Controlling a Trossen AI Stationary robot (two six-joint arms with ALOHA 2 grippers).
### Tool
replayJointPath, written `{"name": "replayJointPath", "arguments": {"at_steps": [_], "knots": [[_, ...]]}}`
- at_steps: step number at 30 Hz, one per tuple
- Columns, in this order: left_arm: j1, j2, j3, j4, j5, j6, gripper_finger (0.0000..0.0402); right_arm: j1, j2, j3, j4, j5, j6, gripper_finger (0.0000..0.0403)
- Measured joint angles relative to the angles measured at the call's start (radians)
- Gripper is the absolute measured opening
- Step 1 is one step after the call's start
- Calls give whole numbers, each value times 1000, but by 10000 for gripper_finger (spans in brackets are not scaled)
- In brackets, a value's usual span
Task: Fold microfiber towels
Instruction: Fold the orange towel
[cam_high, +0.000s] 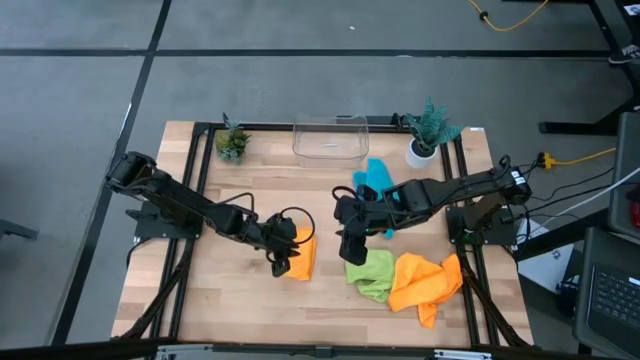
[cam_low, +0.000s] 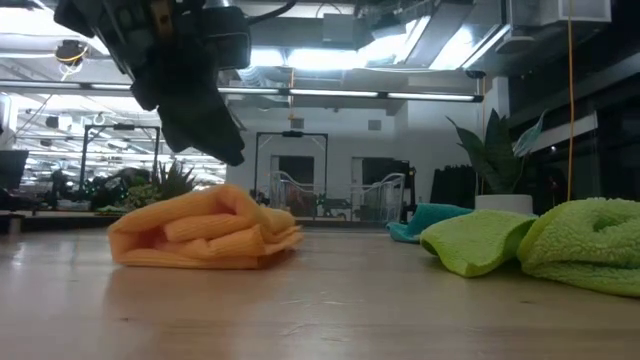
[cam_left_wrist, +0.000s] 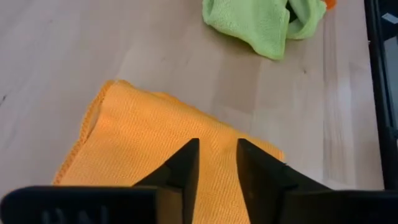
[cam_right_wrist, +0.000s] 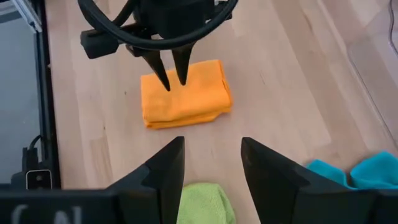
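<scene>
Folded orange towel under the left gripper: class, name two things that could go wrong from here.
1. The left gripper stands open just above the folded orange towel; lifting away, a finger could snag the cloth and undo the fold.
2. The right gripper hovers near the unfolded green towel, which touches the crumpled orange towel; a grab might drag both.

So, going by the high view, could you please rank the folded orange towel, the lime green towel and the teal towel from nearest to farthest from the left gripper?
1. Folded orange towel: directly under the left gripper.
2. Lime green towel: farther toward the right arm's side, on the table's near part.
3. Teal towel: farthest, near the clear bin.
</scene>
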Motion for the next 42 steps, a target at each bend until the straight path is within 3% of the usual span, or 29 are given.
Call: {"name": "replayJointPath", "arguments": {"at_steps": [5, 10, 18, 22, 25, 30, 34, 42], "knots": [[0, -1, 0, -4, 21, -2, 130, 23, -1, -60, 59, 3, -91, 161], [0, -7, 2, -50, 78, -90, 134, 50, 0, -194, 157, 0, -143, 161], [-5, -7, 2, -171, 189, -167, 133, 75, 0, -417, 524, -95, -385, 161], [-4, -7, 2, -174, 191, -167, 132, 74, 0, -495, 670, -137, -388, 163], [-1, -7, 2, -173, 191, -167, 132, 69, 3, -521, 714, -137, -386, 181], [-1, -7, 2, -168, 198, -167, 131, 65, 31, -527, 758, -138, -394, 246], [-2, -42, 2, -148, 236, -145, 131, 65, 78, -526, 845, -135, -475, 288], [-3, -134, 4, -165, 209, -134, 131, 66, 187, -526, 853, 3, -668, 291]]}}
